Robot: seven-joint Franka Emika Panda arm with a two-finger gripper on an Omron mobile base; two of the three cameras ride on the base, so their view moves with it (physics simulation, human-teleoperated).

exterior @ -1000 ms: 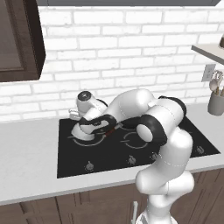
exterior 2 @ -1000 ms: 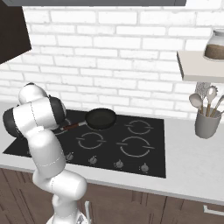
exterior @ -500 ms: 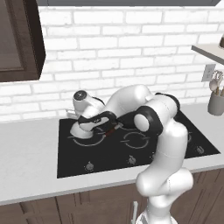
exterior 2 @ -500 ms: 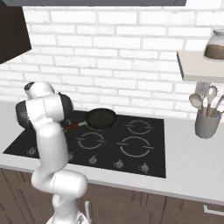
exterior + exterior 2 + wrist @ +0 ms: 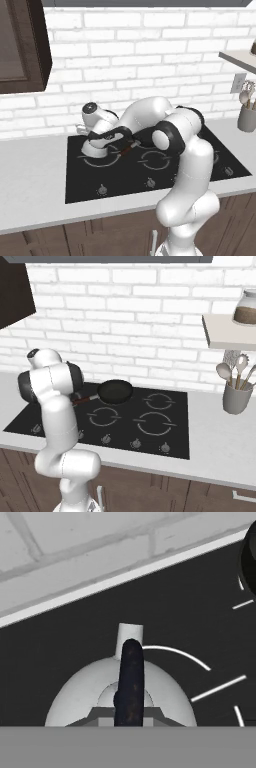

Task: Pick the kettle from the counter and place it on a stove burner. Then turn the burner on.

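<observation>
Hand view: we look down along the gripper (image 5: 129,714) at the kettle (image 5: 82,692), whose pale domed body sits directly below the camera. We see the kettle's dark handle (image 5: 130,679) running up the middle of the frame, with the short pale spout (image 5: 129,634) beyond it. We read the gripper as closed on that handle, although the fingertips themselves are hidden under the grey band. The kettle lies over a thin grey ring on the black glass of the stove (image 5: 60,642), and we cannot tell whether it rests on the glass or hangs just above it. Past the stove edge we see a pale strip of bench (image 5: 75,592) and then the white brick wall (image 5: 65,542).

In the left base view, we see the gripper (image 5: 111,136) reaching left across the stove (image 5: 80,185), over the rear left stove burner (image 5: 102,160). The kettle (image 5: 95,147) sits at that ring, beneath the hand. The frying pan's reddish handle (image 5: 128,148) shows just right of the kettle, beside the forearm. A row of small knobs (image 5: 102,189) runs along the front of the stove, and the bench (image 5: 30,185) surrounds it.

In the right base view, the black frying pan (image 5: 114,391) stands at the rear of the stove (image 5: 165,436), and a grey utensil holder (image 5: 236,396) stands on the bench (image 5: 220,446) at the right, below a wall shelf (image 5: 227,333).
</observation>
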